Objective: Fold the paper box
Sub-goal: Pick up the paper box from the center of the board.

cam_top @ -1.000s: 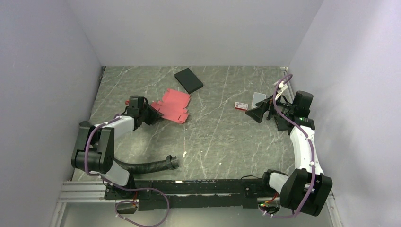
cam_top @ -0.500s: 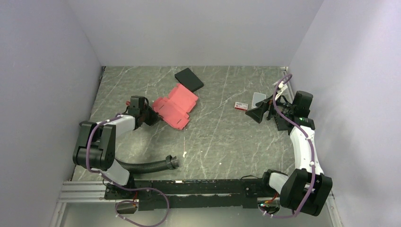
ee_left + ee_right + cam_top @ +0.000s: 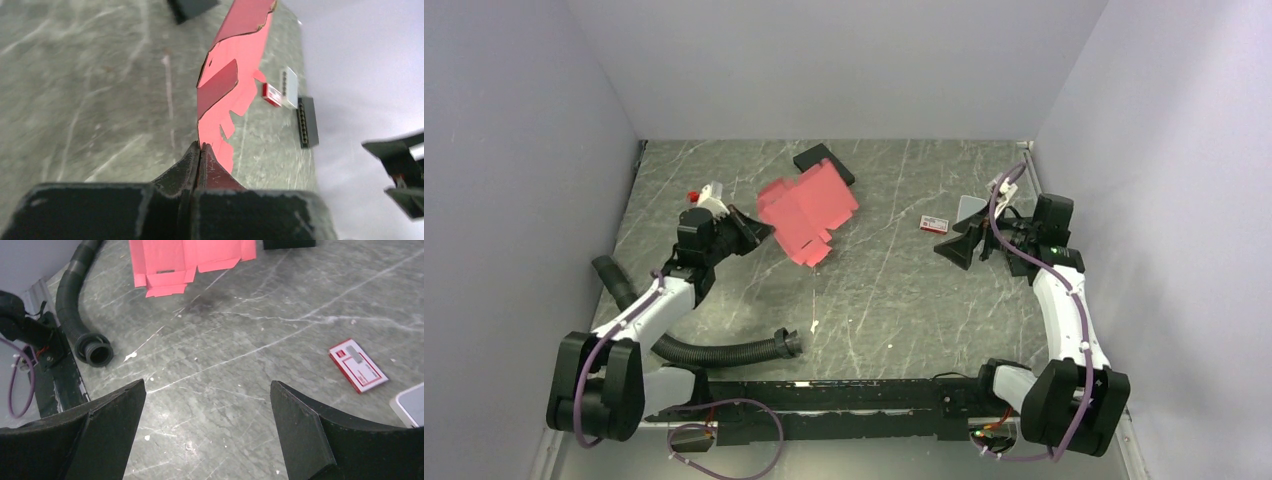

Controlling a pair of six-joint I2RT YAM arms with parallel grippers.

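The paper box is a pinkish-red die-cut sheet with flaps, held up off the grey marble table at the back left. My left gripper is shut on the sheet's near left edge. In the left wrist view the jaws pinch the thin card, and the paper box stands edge-on and runs away from them. My right gripper hovers at the right side, open and holding nothing. In the right wrist view it stands wide over bare table, with the paper box far ahead at the top.
A black flat box lies behind the sheet, partly hidden by it. A small red-and-white carton and a pale flat piece lie near the right gripper. A black corrugated hose curls across the near left. Walls close three sides.
My left gripper closed on the sheet's edge and lifted it off the table, tilting it up and toward the back. The left arm rose. The right gripper edged slightly left.
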